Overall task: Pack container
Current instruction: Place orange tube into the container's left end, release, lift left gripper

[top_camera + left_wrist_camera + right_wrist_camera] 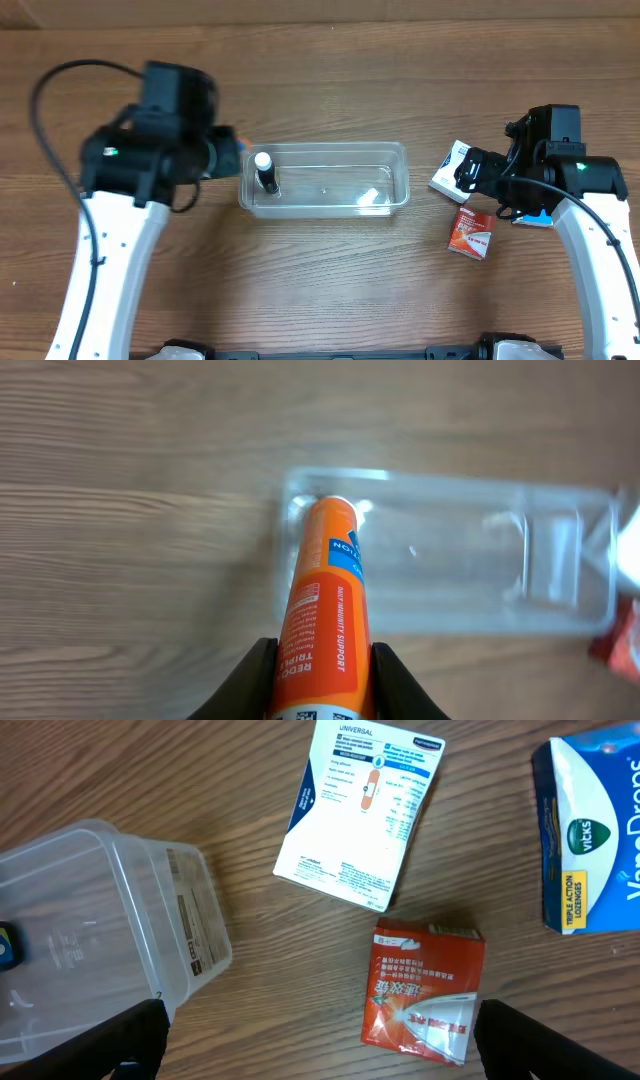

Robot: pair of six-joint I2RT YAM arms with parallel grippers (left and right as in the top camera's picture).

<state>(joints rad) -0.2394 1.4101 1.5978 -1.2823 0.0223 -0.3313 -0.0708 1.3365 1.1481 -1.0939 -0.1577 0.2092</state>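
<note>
The clear plastic container (385,195) lies in the middle of the table; it also shows in the left wrist view (560,560) and the right wrist view (90,910). My left gripper (322,685) is shut on an orange tube (328,590), whose tip reaches over the container's left end. In the overhead view the left gripper (228,155) is at that end, and a white-capped tip (265,168) shows inside it. My right gripper (320,1045) is open and empty, above the table right of the container, near a red packet (425,985).
A white box (360,810) lies right of the container (448,165). The red packet (471,232) lies nearer the front. A blue Vicks box (590,830) sits at the far right, partly under my right arm in the overhead view (533,218).
</note>
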